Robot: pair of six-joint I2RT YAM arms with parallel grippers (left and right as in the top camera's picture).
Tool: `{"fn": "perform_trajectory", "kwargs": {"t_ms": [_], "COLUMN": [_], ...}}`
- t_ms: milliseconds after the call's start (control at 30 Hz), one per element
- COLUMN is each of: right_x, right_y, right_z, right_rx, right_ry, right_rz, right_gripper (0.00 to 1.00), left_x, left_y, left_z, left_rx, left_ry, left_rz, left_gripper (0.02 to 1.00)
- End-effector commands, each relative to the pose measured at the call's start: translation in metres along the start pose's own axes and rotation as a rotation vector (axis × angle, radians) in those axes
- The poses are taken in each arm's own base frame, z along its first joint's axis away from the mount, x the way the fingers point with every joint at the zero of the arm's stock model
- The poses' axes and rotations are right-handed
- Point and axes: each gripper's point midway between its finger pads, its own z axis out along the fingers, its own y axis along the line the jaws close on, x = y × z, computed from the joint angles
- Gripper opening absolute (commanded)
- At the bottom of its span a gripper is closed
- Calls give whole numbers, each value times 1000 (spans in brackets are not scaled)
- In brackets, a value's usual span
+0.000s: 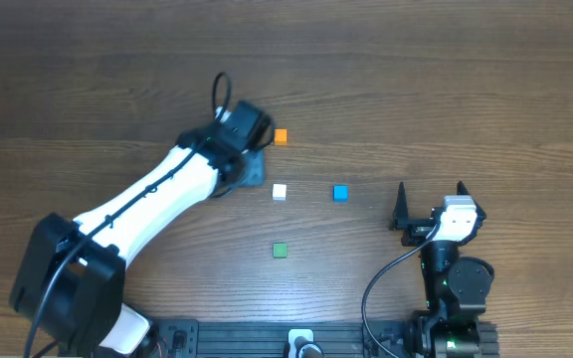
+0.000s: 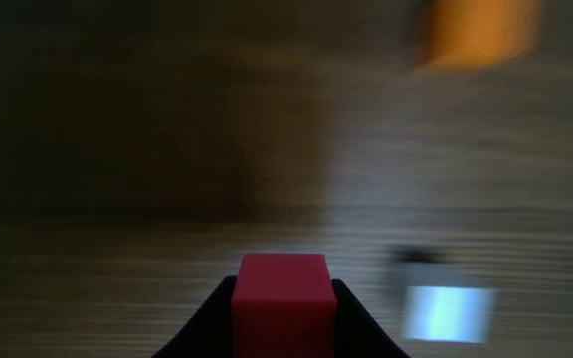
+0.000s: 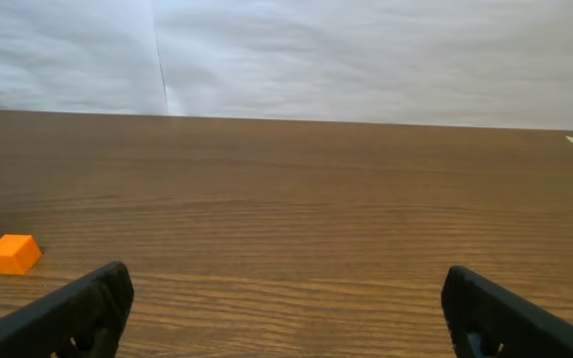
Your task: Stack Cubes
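Close to the arm bases, the right fingers (image 1: pixel 432 191) are spread wide apart over the brown worktop (image 1: pixel 485 80) and hold nothing. Off to their left sits the green cube (image 1: pixel 280 251), all alone. Farther out, the white cube (image 1: pixel 280 192) and the blue cube (image 1: pixel 340 193) sit side by side, not touching. The left fingers (image 2: pixel 283 298) are just beside the white cube and squeeze the red cube (image 2: pixel 284 276) tight between them. Farthest off is the orange cube (image 1: pixel 281 136), near the left fingers.
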Motion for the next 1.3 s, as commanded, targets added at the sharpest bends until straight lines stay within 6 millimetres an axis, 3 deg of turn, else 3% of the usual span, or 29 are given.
{"fn": "perform_trajectory", "kwargs": {"t_ms": [33, 200, 467, 1300], "right_x": [2, 2, 2, 2], "right_y": [-3, -3, -3, -3], "right_z": [0, 0, 0, 0], "right_rx": [13, 13, 13, 13], "right_ry": [0, 0, 0, 0], "right_rz": [-4, -4, -4, -4], "right_gripper": [993, 991, 991, 993], "left_x": [-14, -1, 22, 39], "left_y": [-34, -58, -63, -70], "left_z": [-20, -11, 16, 22], "left_rx": [42, 42, -2, -15], "left_ry": [-38, -3, 77, 119], "left_rz": [-57, -16, 12, 42], "left_gripper": [104, 106, 106, 104]}}
